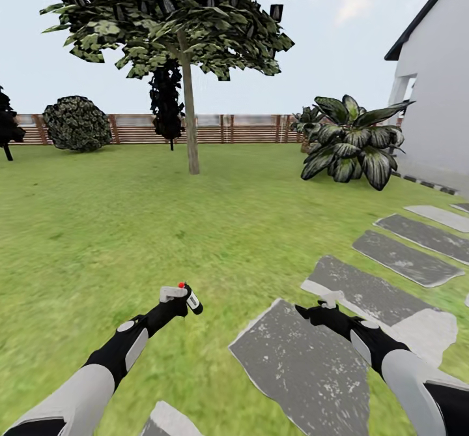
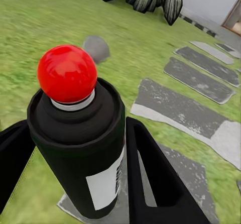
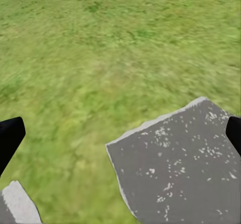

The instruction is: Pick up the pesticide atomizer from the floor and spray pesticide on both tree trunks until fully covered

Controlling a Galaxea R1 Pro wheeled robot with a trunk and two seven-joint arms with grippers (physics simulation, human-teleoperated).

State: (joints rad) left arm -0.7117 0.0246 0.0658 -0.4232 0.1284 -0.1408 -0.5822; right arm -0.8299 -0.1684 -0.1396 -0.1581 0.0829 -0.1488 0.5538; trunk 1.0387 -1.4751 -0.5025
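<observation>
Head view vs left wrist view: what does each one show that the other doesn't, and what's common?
Head view alone: the tree with its bare tree trunk, the slat fence, a round shrub, the house wall and the right end effector held open above a stepping stone.

Left wrist view alone: the close detail of the pesticide atomizer, namely its red knob, black body and white label.

Both: the left end effector shut on the atomizer, the lawn, the stepping-stone path and the broad-leaved plant.
</observation>
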